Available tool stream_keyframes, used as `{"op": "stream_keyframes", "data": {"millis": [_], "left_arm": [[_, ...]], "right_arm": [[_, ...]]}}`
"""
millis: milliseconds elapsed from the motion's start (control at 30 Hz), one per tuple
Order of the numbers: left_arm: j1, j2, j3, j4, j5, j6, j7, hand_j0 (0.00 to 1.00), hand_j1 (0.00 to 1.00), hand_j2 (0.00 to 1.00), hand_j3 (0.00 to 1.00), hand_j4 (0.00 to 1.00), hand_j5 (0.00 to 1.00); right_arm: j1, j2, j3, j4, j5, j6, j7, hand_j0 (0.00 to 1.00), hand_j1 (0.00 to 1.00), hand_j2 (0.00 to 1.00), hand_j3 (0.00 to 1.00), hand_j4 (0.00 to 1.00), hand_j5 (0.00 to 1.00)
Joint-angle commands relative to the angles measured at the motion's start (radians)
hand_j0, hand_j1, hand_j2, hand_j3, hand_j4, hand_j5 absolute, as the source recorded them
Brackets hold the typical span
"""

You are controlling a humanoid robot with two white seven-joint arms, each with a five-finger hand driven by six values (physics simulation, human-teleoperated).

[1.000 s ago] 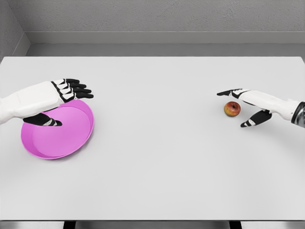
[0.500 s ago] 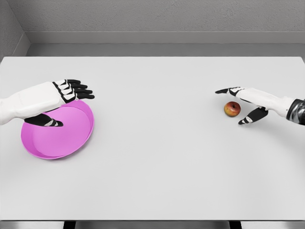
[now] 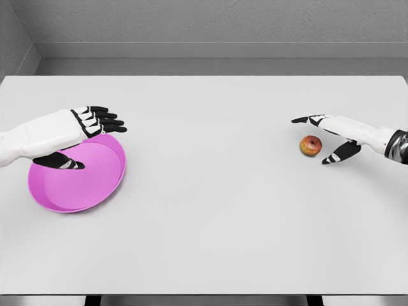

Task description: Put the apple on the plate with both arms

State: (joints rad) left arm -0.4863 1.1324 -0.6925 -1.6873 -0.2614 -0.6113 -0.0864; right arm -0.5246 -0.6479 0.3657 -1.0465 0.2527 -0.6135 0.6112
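Observation:
A small red-and-yellow apple [image 3: 310, 145] rests on the white table at the right. My right hand [image 3: 317, 139] is open around it, fingers stretched just behind the fruit and thumb in front of it at the right; I see no firm contact. The pink plate [image 3: 76, 182] lies at the left. My left hand [image 3: 89, 137] hovers open over the plate's far rim, fingers pointing right and thumb hanging above the plate's inside.
The white table [image 3: 210, 210] fills most of the view, with its front edge near the bottom. A grey wall runs behind its far edge.
The right hand has drawn closer around the apple, its thumb rising toward the fruit. The left hand edged slightly right above the plate. Apple and plate have not moved.

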Motion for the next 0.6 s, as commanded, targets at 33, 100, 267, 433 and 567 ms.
{"op": "stream_keyframes", "data": {"millis": [33, 100, 267, 433, 567], "left_arm": [[0.000, 0.001, 0.001, 0.000, 0.007, 0.000, 0.000, 1.00, 1.00, 1.00, 1.00, 1.00, 1.00], [0.000, 0.001, 0.001, 0.000, 0.007, 0.000, 0.000, 1.00, 1.00, 1.00, 1.00, 1.00, 1.00], [0.000, 0.001, 0.001, 0.000, 0.001, 0.000, 0.000, 1.00, 1.00, 1.00, 1.00, 1.00, 1.00], [0.000, -0.005, 0.001, 0.000, -0.007, 0.000, 0.000, 1.00, 1.00, 1.00, 1.00, 1.00, 1.00], [0.000, -0.005, 0.001, 0.000, -0.007, 0.000, 0.000, 1.00, 1.00, 1.00, 1.00, 1.00, 1.00]], "right_arm": [[0.000, -0.001, -0.001, 0.000, -0.007, 0.003, 0.000, 0.94, 0.94, 0.94, 0.94, 0.94, 0.94], [0.000, 0.001, -0.001, 0.000, -0.007, 0.003, 0.000, 0.90, 0.90, 0.90, 0.90, 0.90, 0.90], [0.000, 0.001, -0.001, 0.000, -0.009, 0.003, 0.000, 0.87, 0.87, 0.87, 0.87, 0.87, 0.87], [-0.002, 0.001, -0.001, 0.002, -0.007, 0.003, 0.000, 0.81, 0.81, 0.81, 0.81, 0.81, 0.81], [0.000, 0.001, 0.019, 0.002, -0.007, 0.003, 0.000, 0.79, 0.79, 0.79, 0.79, 0.79, 0.79]]}}
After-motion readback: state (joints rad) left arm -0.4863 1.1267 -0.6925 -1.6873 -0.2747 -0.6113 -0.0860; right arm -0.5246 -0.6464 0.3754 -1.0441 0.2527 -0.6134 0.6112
